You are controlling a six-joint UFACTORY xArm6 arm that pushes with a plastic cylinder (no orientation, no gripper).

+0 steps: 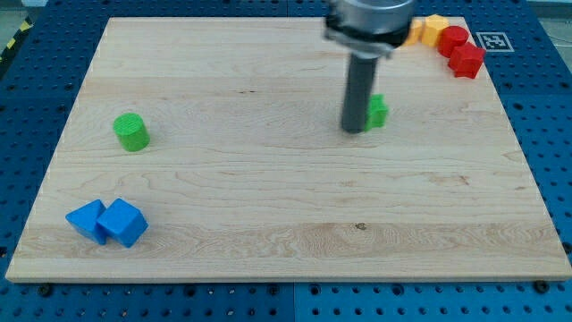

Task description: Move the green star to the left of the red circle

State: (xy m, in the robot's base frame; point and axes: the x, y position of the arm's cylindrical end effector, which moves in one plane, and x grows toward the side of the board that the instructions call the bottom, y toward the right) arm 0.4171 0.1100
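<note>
A: Items, left to right?
B: Blue blocks (107,222), green cylinder (131,132), my tip (356,131) touching the green star (379,111) from its left, then yellow blocks (429,29), red circle (453,39), red block (466,61) on the surface (268,197).
A: Jaws?
B: None fitted. Step: contact made. Next, likely nudging the star toward the view's top right.

Even, bright light falls from above on the pale tabletop (268,206), with no glare. Shadows are soft and short (the green cylinder (131,132) and the blue blocks (107,222) each show only a thin dark edge at the base). The rod is slightly blurred near my tip (357,131); the far blocks look soft.
</note>
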